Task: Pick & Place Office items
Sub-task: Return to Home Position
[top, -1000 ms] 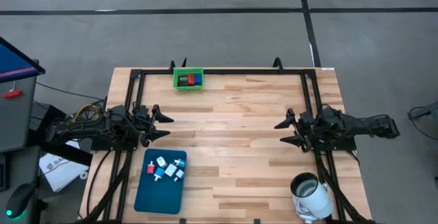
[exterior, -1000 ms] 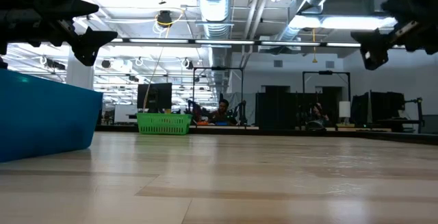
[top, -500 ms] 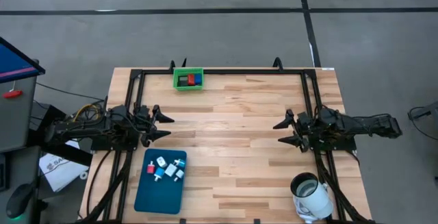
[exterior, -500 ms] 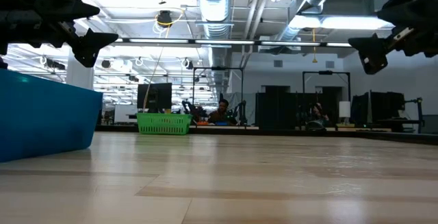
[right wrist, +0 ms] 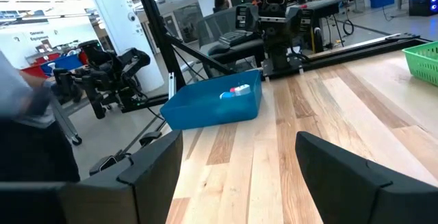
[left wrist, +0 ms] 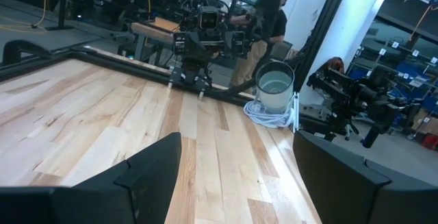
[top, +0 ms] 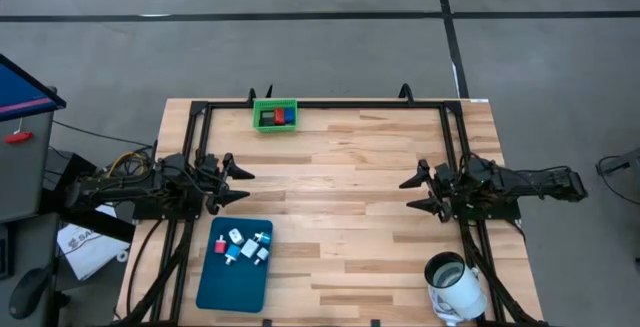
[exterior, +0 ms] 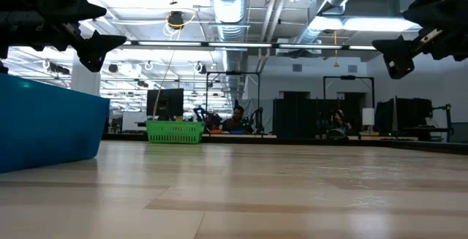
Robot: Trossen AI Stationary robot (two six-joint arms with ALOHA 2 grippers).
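Observation:
Several tiny office items, white, cyan and one red (top: 243, 246), lie in the teal tray (top: 234, 285) at the table's near left; the tray also shows in the right wrist view (right wrist: 212, 105). Red, blue and dark blocks (top: 277, 117) lie in the green bin (top: 274, 103) at the far edge. My left gripper (top: 236, 184) hovers open and empty above the table's left side, just beyond the tray. My right gripper (top: 418, 192) hovers open and empty above the right side. Both point toward the table's middle.
A large white mug-like cylinder (top: 455, 283) lies at the near right corner on a coiled white cord. A black frame (top: 330, 105) runs along the table's far edge and sides. Bare wood lies between the two grippers. People stand in the room beyond.
My right gripper has shifted slightly toward the table's left edge during the first half second, then held still. It stays open and empty.

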